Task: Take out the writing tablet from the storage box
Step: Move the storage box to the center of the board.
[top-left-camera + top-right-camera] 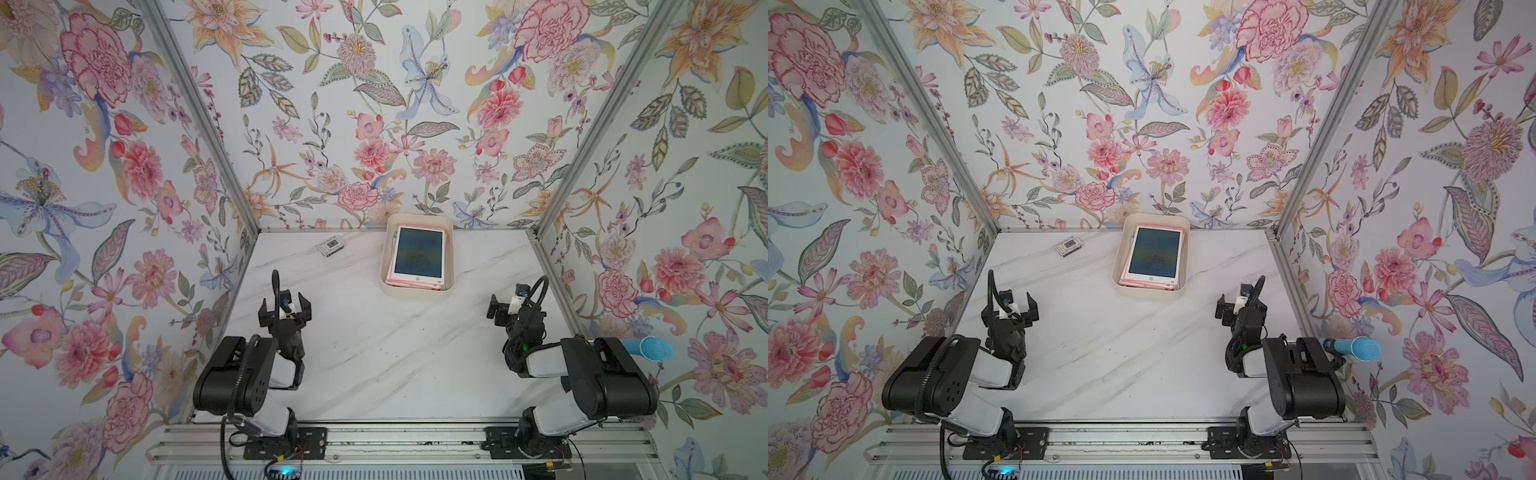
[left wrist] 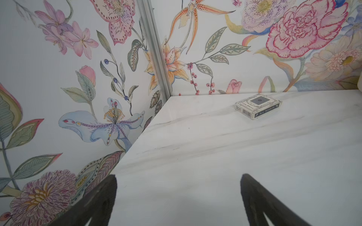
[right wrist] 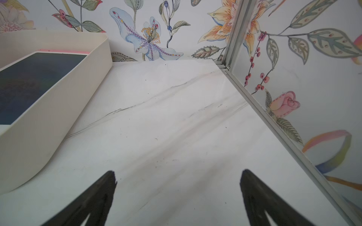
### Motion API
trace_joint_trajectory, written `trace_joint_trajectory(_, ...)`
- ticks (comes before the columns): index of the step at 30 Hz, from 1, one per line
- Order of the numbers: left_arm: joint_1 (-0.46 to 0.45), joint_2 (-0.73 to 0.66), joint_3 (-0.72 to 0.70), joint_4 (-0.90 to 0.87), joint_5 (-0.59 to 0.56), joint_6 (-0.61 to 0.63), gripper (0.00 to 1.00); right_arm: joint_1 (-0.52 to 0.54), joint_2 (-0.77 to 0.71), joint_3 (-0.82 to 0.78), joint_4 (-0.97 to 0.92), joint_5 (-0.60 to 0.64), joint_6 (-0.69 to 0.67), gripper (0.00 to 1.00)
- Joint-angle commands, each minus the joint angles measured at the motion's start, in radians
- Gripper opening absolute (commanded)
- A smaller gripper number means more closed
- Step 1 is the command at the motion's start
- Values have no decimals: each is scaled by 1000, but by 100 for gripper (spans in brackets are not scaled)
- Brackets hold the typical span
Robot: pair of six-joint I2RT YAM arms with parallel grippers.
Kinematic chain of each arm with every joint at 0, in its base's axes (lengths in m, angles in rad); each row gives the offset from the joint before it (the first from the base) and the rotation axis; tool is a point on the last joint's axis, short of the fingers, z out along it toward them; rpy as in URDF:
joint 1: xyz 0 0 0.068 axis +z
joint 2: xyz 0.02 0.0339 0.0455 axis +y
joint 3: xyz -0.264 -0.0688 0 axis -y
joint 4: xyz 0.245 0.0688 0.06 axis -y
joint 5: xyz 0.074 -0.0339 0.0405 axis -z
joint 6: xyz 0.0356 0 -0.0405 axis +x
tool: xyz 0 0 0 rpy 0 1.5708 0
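Note:
The cream-white storage box (image 1: 417, 293) (image 1: 1148, 294) (image 3: 58, 109) stands at the back of the marble table, right of centre. Inside it lies a pink-framed writing tablet (image 1: 417, 253) (image 1: 1154, 259) (image 3: 33, 82) with a dark screen, on top of other pink tablets. My left gripper (image 1: 285, 306) (image 1: 1011, 305) (image 2: 178, 182) hovers open at the near left, well short of the box, nothing between its fingers. My right gripper (image 1: 503, 305) (image 1: 1229, 307) (image 3: 177, 178) is open too, near right of the box, over bare table.
A small grey-white card box with a dark square (image 1: 331, 246) (image 1: 1068, 246) (image 2: 258, 105) lies at the back left. Floral walls close in the table on three sides. A blue microphone (image 1: 650, 348) (image 1: 1356, 350) pokes in at the right wall.

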Motion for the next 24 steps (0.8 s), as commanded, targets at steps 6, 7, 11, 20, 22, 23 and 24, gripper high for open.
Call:
trace_joint_trajectory(6,8,11,16,49,-14,13,100,-5,10,15,35,9,-18,100)
trace_joint_trajectory(7,8,11,16,48,-14,13,100,-6,10,14,36,8,-18,100)
trace_joint_trajectory(11,7,12,17,46,-11,13,100,-12,9,17,33,-12,-12,100)
trace_joint_trajectory(20,8,10,17,46,-12,13,100,-15,9,14,33,-16,-14,100)
trace_joint_trajectory(22,9,11,18,46,-11,13,100,-15,9,14,33,-15,-14,100)
trace_joint_trajectory(23,8,11,17,46,-12,13,100,-15,10,14,33,-16,-14,100)
trace_joint_trajectory(24,8,11,18,47,-12,13,100,-15,9,15,33,-15,-14,100)
